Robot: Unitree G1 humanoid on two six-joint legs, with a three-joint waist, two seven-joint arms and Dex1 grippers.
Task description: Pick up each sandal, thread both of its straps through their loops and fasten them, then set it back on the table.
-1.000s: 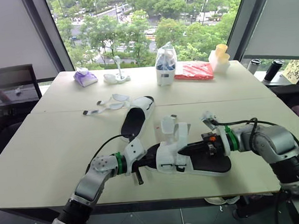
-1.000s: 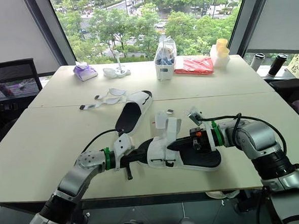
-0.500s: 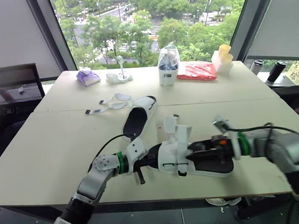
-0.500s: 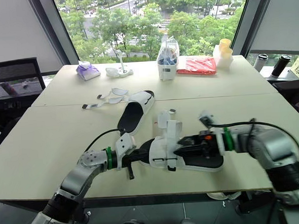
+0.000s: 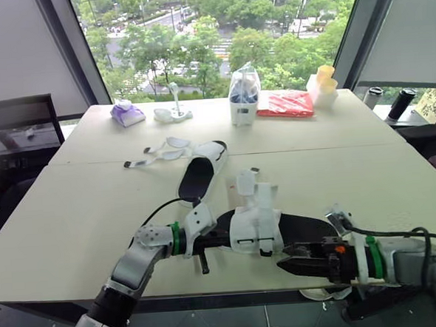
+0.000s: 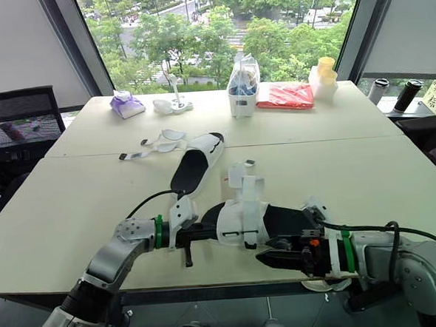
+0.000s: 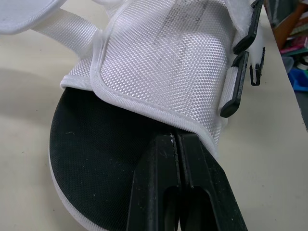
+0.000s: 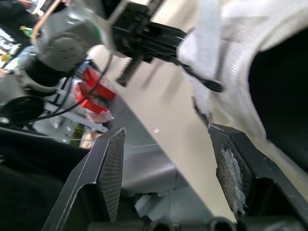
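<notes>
Left arm [image 5: 135, 263], right arm [image 5: 424, 266]: silver-grey rounded shells, 1 green ring per wrist, white wrist blocks, black cables. Left gripper [image 7: 176, 140], right gripper [image 8: 166, 130]: 2 black fingers each; right pads [image 8: 113, 173] cross-hatched.

Black-soled near sandal [image 5: 256, 225], white mesh strap ends upright; far sandal [image 5: 197, 181] behind, straps splayed.

Head cameras look down across the table [image 5: 73, 217]; each wrist camera sits close to the near sandal [image 7: 159, 62], shared by all.
</notes>
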